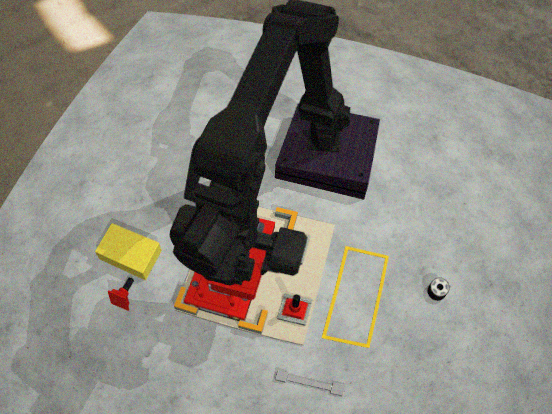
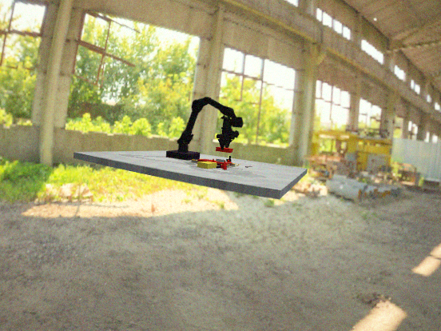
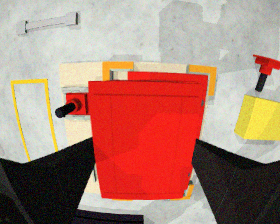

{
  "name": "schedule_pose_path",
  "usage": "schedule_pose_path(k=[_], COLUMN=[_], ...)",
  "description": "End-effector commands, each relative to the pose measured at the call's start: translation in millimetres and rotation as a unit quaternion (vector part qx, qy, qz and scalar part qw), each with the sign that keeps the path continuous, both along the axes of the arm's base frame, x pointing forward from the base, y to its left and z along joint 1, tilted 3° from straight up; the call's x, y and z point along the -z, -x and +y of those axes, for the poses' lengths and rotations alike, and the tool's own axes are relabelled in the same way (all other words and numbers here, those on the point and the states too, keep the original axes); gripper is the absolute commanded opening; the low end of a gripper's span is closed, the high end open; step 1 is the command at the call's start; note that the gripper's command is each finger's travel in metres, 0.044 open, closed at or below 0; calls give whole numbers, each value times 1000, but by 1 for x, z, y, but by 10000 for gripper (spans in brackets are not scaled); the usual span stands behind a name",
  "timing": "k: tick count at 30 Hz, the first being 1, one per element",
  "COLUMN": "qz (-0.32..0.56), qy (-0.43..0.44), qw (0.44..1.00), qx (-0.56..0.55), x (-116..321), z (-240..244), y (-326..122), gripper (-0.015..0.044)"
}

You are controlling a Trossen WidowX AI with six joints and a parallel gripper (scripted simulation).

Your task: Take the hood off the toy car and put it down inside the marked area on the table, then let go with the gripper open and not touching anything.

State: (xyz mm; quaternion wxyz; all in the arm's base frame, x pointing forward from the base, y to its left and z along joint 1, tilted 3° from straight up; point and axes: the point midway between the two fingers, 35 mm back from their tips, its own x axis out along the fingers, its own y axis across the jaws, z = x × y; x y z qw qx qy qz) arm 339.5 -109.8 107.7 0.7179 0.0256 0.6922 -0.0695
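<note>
Top view: the arm (image 1: 240, 122) reaches from its dark base (image 1: 330, 159) over the cream board (image 1: 312, 272), hiding most of the red car (image 1: 225, 297) that sits between orange corner marks. The yellow-outlined area (image 1: 356, 296) lies just right of the board. A yellow block (image 1: 128, 250) and a red peg piece (image 1: 120, 297) lie to the left, a small wheel (image 1: 439, 287) well to the right, and a grey bar (image 1: 310, 382) near the front edge.

Exterior view: the gripper (image 2: 224, 147) points down with the red hood (image 2: 224, 149) at its tip, raised above the car (image 2: 220, 162) and the table (image 2: 256, 181).

Wrist view: the hood (image 3: 146, 137) fills the middle, pinched between the two dark fingers on either side, above the board (image 3: 78, 75). The area (image 3: 31, 116) shows at the left, apart from the hood; the block (image 3: 259, 117) is at the right.
</note>
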Motion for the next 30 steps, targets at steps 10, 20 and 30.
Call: schedule_pose_path(k=[10,20,30], qz=[-1,-1,-1], qy=[-2,-4,-6], qw=[1000,1000,1000], qx=[1,1,1], x=[2,3,4], z=[47,84,121], y=[-6,-6,-3], gripper=[0,0,0])
